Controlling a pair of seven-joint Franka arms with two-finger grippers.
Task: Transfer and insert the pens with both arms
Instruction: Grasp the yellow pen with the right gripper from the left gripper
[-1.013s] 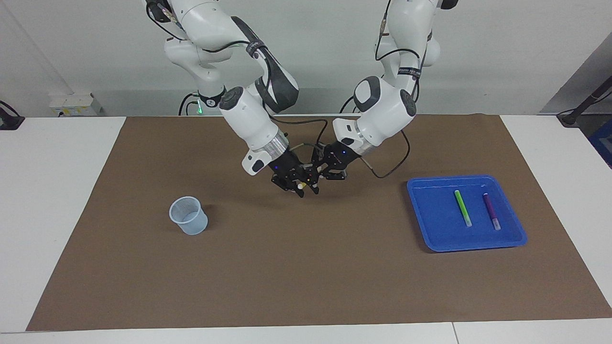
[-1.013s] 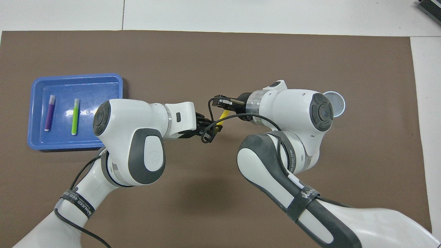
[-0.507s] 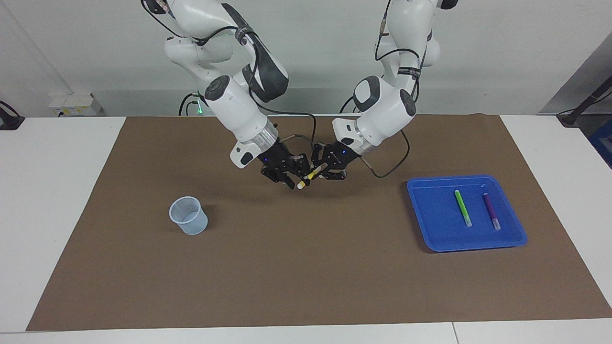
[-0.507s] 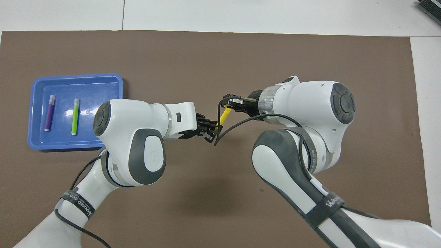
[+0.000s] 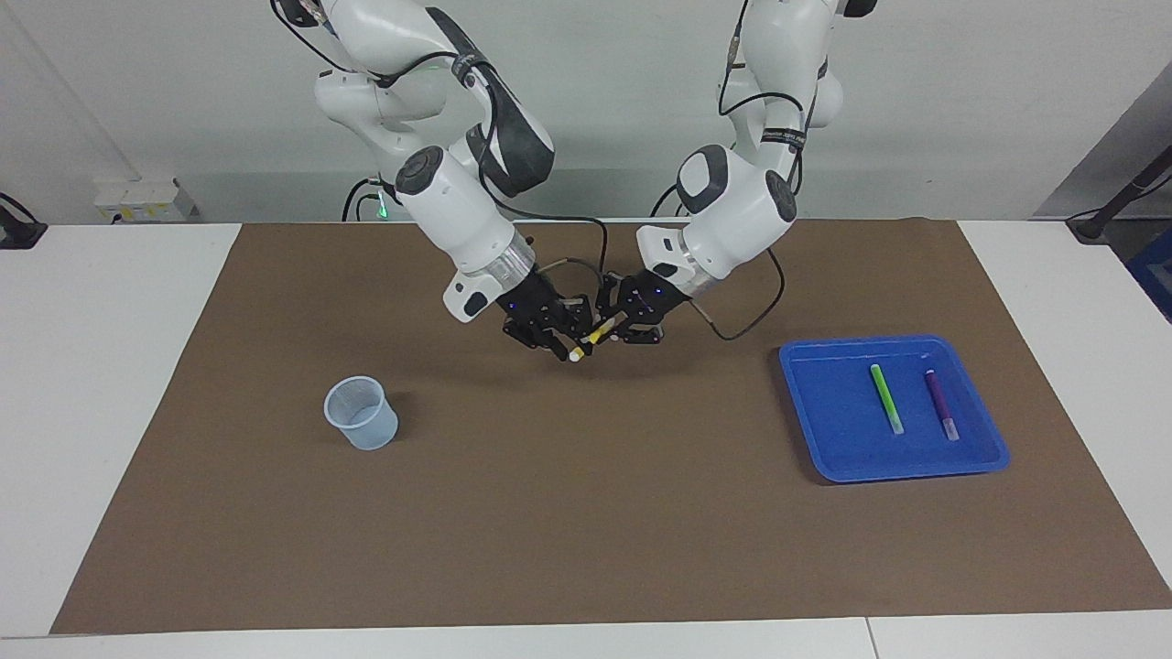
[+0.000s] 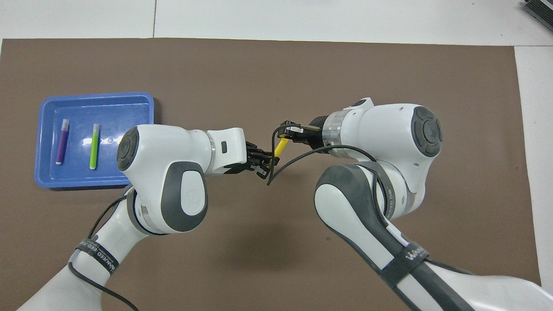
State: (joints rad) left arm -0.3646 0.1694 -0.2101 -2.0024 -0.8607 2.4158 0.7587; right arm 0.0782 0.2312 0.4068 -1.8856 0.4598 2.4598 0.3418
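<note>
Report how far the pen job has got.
Done: nothing; the cup holds no pen. In hand: the yellow pen is mid-handover over the mat's middle, the left end effector shut on it, the right end effector at its capped end. Left: the green pen and purple pen lie in the blue tray.

Facing view: high camera across the table, looking toward the robots and slightly down; whole brown mat [image 5: 586, 513] fits, back wall visible above. Overhead view: high above the robots' end, aimed forward and steeply down; arms enter from the bottom edge. Both share the mat and the blue tray [image 5: 829, 458] [image 6: 43, 177], mirrored half a turn.
</note>
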